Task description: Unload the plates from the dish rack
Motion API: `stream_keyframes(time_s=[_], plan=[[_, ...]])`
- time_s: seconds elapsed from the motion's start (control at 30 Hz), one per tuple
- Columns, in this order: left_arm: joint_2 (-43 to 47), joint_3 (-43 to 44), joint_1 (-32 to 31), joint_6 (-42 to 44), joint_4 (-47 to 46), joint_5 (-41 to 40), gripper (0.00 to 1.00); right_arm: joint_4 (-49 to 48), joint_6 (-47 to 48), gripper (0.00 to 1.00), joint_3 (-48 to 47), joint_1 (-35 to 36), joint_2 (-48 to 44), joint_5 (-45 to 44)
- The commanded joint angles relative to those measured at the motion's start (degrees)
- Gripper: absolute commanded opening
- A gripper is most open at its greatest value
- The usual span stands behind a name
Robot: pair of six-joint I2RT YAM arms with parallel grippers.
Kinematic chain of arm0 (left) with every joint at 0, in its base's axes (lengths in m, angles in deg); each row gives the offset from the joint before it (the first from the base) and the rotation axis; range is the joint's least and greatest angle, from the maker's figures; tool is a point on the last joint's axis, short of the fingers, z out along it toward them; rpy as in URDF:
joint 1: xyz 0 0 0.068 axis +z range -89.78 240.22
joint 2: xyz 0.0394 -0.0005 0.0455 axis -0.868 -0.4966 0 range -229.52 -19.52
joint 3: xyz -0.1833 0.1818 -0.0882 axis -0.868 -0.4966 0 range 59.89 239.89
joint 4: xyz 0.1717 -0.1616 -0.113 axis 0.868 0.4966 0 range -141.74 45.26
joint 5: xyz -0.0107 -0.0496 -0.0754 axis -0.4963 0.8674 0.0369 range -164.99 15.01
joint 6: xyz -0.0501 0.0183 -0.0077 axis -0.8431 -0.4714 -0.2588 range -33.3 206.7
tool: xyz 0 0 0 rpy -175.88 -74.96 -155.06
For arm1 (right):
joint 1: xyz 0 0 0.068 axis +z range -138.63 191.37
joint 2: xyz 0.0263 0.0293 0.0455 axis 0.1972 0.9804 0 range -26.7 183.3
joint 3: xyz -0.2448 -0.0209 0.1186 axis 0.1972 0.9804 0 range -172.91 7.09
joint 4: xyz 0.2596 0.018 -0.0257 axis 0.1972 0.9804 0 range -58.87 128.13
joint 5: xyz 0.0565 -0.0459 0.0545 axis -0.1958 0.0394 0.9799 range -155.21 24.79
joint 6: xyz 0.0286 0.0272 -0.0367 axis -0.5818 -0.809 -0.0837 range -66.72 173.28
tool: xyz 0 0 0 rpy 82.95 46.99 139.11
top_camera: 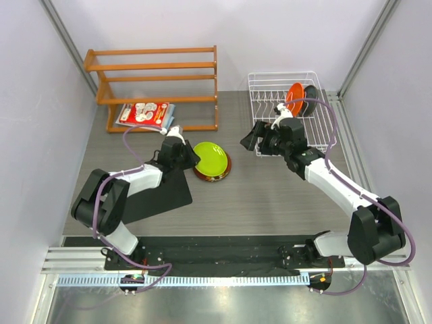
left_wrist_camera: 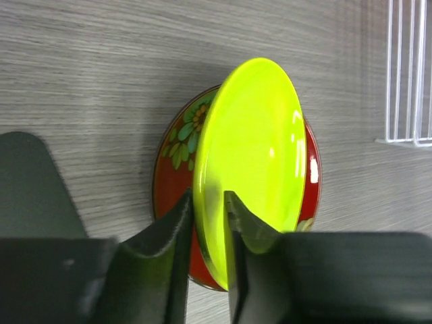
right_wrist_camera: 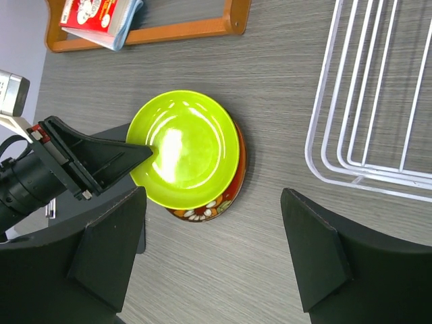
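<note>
The lime green plate (top_camera: 211, 158) (left_wrist_camera: 253, 155) (right_wrist_camera: 185, 148) is tilted over the dark red patterned plate (top_camera: 214, 177) (left_wrist_camera: 177, 169) (right_wrist_camera: 216, 206) on the table, shifted slightly off its centre. My left gripper (top_camera: 192, 156) (left_wrist_camera: 209, 202) straddles the green plate's near rim with its jaws parted a little. The white wire dish rack (top_camera: 260, 81) (right_wrist_camera: 351, 101) (left_wrist_camera: 405, 74) stands at the back right. An orange plate (top_camera: 295, 99) and a dark plate (top_camera: 312, 94) stand upright in it. My right gripper (top_camera: 251, 140) (right_wrist_camera: 212, 196) hovers between the rack and the green and red plates, open and holding nothing.
An orange wooden slatted shelf (top_camera: 158, 77) stands at the back left. A red-and-white booklet (top_camera: 144, 113) (right_wrist_camera: 94, 17) lies at its foot. A black mat (top_camera: 158, 192) (left_wrist_camera: 27, 182) lies under the left arm.
</note>
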Motion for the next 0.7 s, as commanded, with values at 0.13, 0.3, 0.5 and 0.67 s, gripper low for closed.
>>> stream_keyframes(time_s=[0.13, 0.3, 0.5, 0.67], plan=[[1.5, 0.2, 0.1, 0.5, 2.3, -0.7, 0.45, 2.0, 3.1, 0.87, -4.5, -0.1, 0.6, -3.3], [3.4, 0.0, 0.1, 0.8, 4.0, -0.8, 0.59, 5.7, 6.3, 0.87, -9.5, -0.5, 1.6, -9.3], [8.1, 0.9, 0.1, 2.9, 9.0, -2.1, 0.89, 10.7, 13.2, 0.99, -17.7, -2.7, 5.1, -30.6], [16.1, 2.5, -0.1, 5.4, 11.2, -0.9, 1.0, 10.1, 17.2, 1.0, -28.1, -11.0, 13.7, -36.7]])
